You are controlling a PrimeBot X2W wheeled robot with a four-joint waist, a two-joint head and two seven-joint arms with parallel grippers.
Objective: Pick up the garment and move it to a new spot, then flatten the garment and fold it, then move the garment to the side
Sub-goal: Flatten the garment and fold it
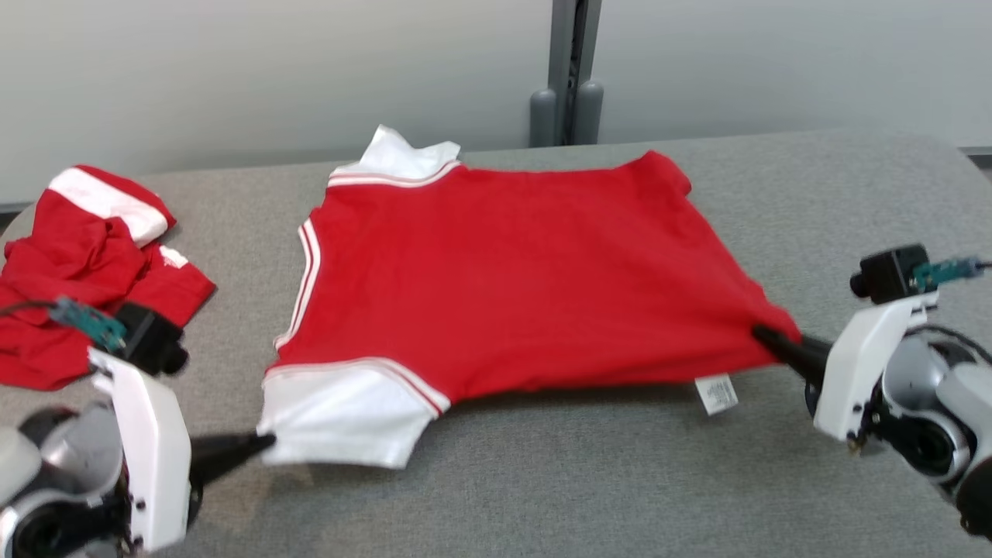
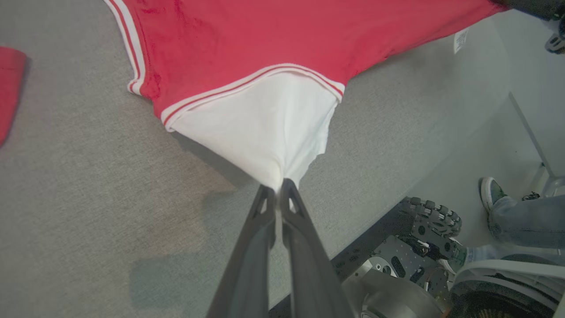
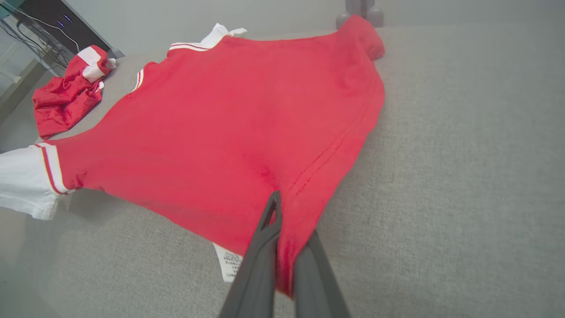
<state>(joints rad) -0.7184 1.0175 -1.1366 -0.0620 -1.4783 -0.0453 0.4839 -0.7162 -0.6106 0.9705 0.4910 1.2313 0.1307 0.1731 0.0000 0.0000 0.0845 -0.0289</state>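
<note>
- The garment (image 1: 504, 279) — a red shirt with white sleeves and red-and-white striped trim — lies spread across the middle of the grey table (image 1: 589, 480), its collar end toward the table's left side and its hem toward the table's right.
- The left gripper (image 1: 263, 443) sits low over the table's near left part. Its two dark fingers are pressed together on the tip of the near white sleeve (image 1: 341, 418), and the left wrist view shows the cloth drawn to a point between them.
- The right gripper (image 1: 763, 335) is over the table's near right part, pinching the near corner of the hem. In the right wrist view one finger lies on top of the red cloth and the other runs beneath it.
- Between the two grips the shirt's near edge is pulled taut and stands a little off the table, with a shadow under it; the far edge rests on the table.
- A white care label (image 1: 717, 394) hangs out from under the near edge, close to the right gripper.
- The far sleeve (image 1: 403, 155) points toward the table's far edge.
- A second red-and-white garment (image 1: 85, 263) lies crumpled at the table's left side, well apart from the spread shirt.
- A grey post (image 1: 570, 70) rises behind the table's far edge.
- Below the table's near edge the left wrist view shows a knobbly wheel (image 2: 435, 218) — and beside it a person's shoe (image 2: 491, 192).
</note>
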